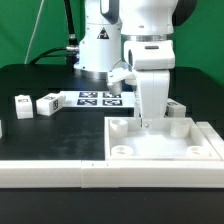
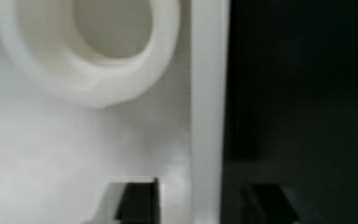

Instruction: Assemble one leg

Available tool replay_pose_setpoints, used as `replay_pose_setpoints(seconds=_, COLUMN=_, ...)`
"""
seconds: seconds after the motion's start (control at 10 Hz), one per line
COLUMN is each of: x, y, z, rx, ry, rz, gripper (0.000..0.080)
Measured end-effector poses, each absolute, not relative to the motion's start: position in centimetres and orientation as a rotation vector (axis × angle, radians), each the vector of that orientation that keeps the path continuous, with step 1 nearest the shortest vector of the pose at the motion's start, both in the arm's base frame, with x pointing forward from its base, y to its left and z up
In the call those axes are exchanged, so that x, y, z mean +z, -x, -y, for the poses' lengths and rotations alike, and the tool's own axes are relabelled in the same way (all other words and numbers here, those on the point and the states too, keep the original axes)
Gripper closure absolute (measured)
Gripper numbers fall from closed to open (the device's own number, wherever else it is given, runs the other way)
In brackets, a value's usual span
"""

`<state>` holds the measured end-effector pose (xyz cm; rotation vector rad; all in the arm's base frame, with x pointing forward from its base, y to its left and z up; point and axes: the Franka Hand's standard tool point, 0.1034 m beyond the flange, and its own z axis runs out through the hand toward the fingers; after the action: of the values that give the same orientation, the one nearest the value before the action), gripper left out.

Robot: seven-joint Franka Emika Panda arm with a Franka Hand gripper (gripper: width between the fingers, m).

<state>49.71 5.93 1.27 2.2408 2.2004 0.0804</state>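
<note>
Two legs, small white blocks with black-and-white tags [image 1: 22, 103] [image 1: 47, 102], lie on the black table at the exterior view's left. A third like block [image 1: 176, 111] sits behind the large square part [image 1: 190, 150]. My gripper [image 1: 148, 120] points straight down at that part's far rim. In the wrist view my gripper [image 2: 202, 200] is nearly closed. Its dark fingertips [image 2: 137, 200] stand one on each side of the raised rim [image 2: 208, 100], next to a round corner hole [image 2: 105, 40]. It holds no leg.
The marker board [image 1: 100, 98] lies flat at the middle back. A long white bar [image 1: 50, 172] runs along the table's front. The robot's base [image 1: 100, 45] stands behind the marker board.
</note>
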Motion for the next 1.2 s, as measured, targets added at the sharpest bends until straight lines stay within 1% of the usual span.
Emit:
replay_pose_setpoints(seconds=0.1, x=1.3, y=-49.7, z=-5.9, rx=0.080, ry=-2.241, rz=-2.200, gripper=0.0409)
replay_pose_setpoints(seconds=0.2, x=1.3, y=-49.7, z=-5.9, rx=0.080, ry=-2.242, rz=-2.200, gripper=0.0409)
replay_pose_setpoints(seconds=0.3, x=1.3, y=-49.7, z=-5.9, rx=0.080, ry=-2.242, rz=-2.199, gripper=0.0231)
replay_pose_setpoints(seconds=0.4, x=1.3, y=-49.7, z=-5.9, rx=0.080, ry=-2.242, rz=-2.199, gripper=0.0175)
replay_pose_setpoints(seconds=0.5, x=1.3, y=-49.7, z=-5.8, rx=0.080, ry=-2.242, rz=-2.199, gripper=0.0175)
replay_pose_setpoints(seconds=0.6, x=1.3, y=-49.7, z=-5.8, rx=0.080, ry=-2.243, rz=-2.199, gripper=0.0155)
replay_pose_setpoints(seconds=0.8, x=1.4, y=-49.7, z=-5.9, rx=0.081, ry=-2.252, rz=-2.188, gripper=0.0151)
replay_pose_setpoints(seconds=1.2, x=6.3, y=-48.3, z=-6.8, rx=0.117, ry=-2.309, rz=-2.068, gripper=0.0150)
